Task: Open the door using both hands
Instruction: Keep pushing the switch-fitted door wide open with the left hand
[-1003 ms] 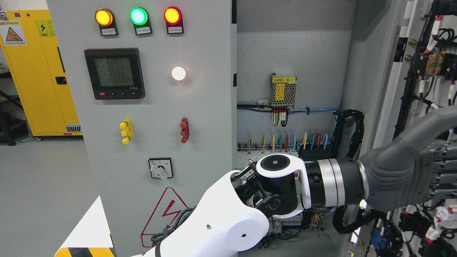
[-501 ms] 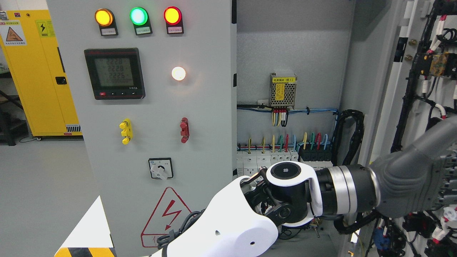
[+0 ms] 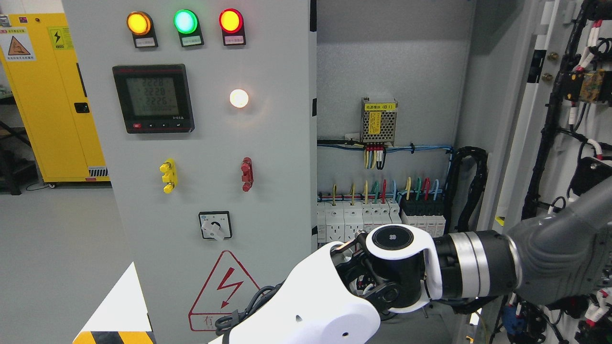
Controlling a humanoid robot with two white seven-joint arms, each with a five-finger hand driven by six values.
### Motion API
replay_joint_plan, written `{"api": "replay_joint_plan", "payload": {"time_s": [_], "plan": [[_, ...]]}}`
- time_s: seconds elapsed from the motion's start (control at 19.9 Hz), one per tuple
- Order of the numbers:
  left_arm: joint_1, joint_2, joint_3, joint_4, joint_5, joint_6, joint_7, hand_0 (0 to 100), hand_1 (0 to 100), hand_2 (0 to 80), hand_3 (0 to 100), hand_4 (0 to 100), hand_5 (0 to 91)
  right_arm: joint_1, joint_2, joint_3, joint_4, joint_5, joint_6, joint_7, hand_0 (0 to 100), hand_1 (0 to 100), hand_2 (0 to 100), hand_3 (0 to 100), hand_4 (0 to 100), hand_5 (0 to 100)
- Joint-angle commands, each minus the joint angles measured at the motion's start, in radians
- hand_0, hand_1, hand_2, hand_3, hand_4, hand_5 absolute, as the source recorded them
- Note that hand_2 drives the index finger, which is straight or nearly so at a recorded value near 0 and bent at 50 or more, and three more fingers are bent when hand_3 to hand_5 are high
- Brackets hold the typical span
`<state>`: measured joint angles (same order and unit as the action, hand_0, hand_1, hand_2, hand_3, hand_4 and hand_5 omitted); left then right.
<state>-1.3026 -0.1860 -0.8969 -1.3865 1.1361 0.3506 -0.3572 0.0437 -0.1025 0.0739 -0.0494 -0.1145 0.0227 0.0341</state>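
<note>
Left robot hand slid rightward, against opened door.

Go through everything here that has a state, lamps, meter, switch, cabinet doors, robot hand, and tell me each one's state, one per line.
Amber lamp: lit.
Green lamp: lit.
Red lamp: lit.
White lamp: lit.
Meter: on, showing digits.
Rotary switch: knob pointing down-right.
Left door: closed.
Right door: swung open, wiring exposed.
Left hand: at the right door; its grip cannot be seen.

The meter reads 2228, 2228, 2225; the power supply's yellow label ends in "(B1)".
</note>
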Motion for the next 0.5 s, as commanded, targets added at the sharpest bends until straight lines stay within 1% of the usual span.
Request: {"api": "replay_joint_plan", "payload": {"time_s": [0.0,0.2,0.35,0.45], "plan": [[0.000,-0.004,-0.020,-0.006,-0.001,-0.001,0.000,0,0,0.0,0,0,0.0,-0.002,0.000,0.000,0.000,-0.001,0.000,0.000,21,6,0,0,0,0],[0.003,-0.006,0.003,-0.029,-0.006,0.013,0.001,0,0,0.0,0,0,0.0,-0.001,0.000,0.000,0.000,0.001,0.000,0.000,21,6,0,0,0,0],[0.011,0.000,0.076,-0.043,-0.006,0.034,0.003,0,0,0.0,0,0,0.0,-0.002,0.000,0.000,-0.001,-0.001,0.000,0.000,21,6,0,0,0,0],[0.017,0.007,0.104,-0.045,-0.007,0.053,0.003,0,0,0.0,0,0,0.0,-0.001,0.000,0.000,0.000,-0.001,0.000,0.000,21,6,0,0,0,0]]}}
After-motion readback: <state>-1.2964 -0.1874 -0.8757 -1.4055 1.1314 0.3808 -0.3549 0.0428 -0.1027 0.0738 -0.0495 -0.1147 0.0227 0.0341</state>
